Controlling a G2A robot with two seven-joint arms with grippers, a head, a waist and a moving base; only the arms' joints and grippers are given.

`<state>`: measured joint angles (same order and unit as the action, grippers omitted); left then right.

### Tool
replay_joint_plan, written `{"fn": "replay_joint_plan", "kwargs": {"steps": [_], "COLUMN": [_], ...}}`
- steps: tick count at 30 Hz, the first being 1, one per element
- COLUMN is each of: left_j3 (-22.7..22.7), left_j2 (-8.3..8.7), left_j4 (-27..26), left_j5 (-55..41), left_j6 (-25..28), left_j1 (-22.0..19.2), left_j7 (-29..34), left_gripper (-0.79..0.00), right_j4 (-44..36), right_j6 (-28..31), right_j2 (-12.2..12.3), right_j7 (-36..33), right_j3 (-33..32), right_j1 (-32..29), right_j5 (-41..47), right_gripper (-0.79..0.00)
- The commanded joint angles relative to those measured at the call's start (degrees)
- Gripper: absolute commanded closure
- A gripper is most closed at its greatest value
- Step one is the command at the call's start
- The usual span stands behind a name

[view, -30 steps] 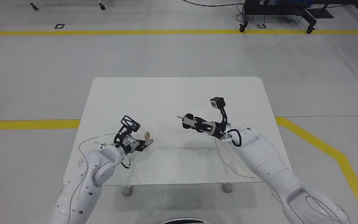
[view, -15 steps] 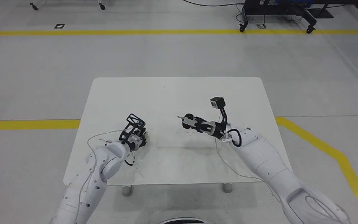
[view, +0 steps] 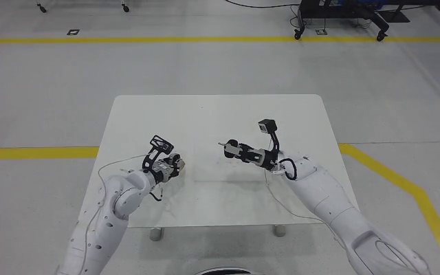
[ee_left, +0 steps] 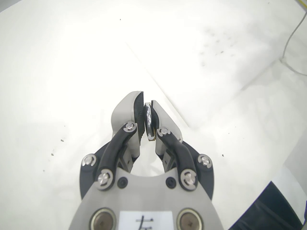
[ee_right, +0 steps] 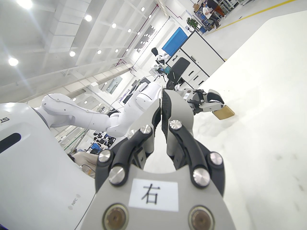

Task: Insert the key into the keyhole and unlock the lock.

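Observation:
My left gripper (view: 177,163) is over the left middle of the white table (view: 206,113), shut on a small brass padlock. Its silver shackle (ee_left: 148,120) is pinched between the pads in the left wrist view. The brass body (ee_right: 224,114) hangs below that gripper (ee_right: 214,102) in the right wrist view, just above the tabletop. My right gripper (view: 229,148) is held above the table's middle, pointing at the lock, with a gap between them. Its fingers (ee_right: 168,106) are pressed together, and a thin key tip (view: 221,144) pokes out in the top view.
A thin grey cable (ee_left: 290,37) trails from the left arm across the table's near left part. The table's far half is bare white surface. The table edges lie well away from both grippers.
My left wrist has turned and shifted slightly, so the lock's brass body, seen beside the gripper a second ago, is now tucked under it. The right arm has stayed still.

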<state>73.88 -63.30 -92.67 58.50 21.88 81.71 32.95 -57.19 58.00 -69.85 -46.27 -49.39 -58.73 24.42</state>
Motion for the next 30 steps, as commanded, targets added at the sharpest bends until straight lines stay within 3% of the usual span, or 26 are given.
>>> {"fn": "replay_joint_plan", "kwargs": {"steps": [1,4,10,17,20,24,27,30], "left_j3": [-0.9,-3.3,-5.8,-7.6,-7.3,-6.5,-5.7,-4.9], "left_j2": [-0.06,-0.23,-0.84,-1.11,-0.99,-0.66,-0.4,-0.2], "left_j4": [0.5,1.7,5.5,8.1,8.1,7.0,5.9,4.9], "left_j5": [1.0,3.9,5.0,6.6,6.6,7.1,6.9,6.4], "left_j6": [0.9,2.8,1.0,1.0,1.3,2.0,2.3,2.7], "left_j1": [-1.1,-3.1,-6.6,-7.7,-7.5,-6.5,-5.6,-4.9], "left_j7": [0.0,0.0,-0.6,-1.0,-1.0,-0.1,0.4,0.6], "left_gripper": [0.0,0.0,0.0,-0.003,-0.126,-0.231,-0.296,-0.289], "right_j4": [0.0,0.0,0.0,0.0,0.0,0.0,0.0,0.0], "right_j6": [0.0,0.0,0.0,0.0,0.0,0.0,0.0,0.0], "right_j2": [0.0,0.0,0.0,0.0,0.0,0.0,0.0,0.0], "right_j7": [0.0,0.0,0.0,0.0,0.0,0.0,0.0,0.0], "right_j3": [0.0,0.0,0.0,0.0,0.0,0.0,0.0,0.0], "right_j1": [0.0,0.0,0.0,0.0,0.0,0.0,0.0,0.0], "right_j5": [0.0,0.0,0.0,0.0,0.0,0.0,0.0,0.0], "right_gripper": [0.0,0.0,0.0,0.0,0.0,0.0,0.0,0.0]}}
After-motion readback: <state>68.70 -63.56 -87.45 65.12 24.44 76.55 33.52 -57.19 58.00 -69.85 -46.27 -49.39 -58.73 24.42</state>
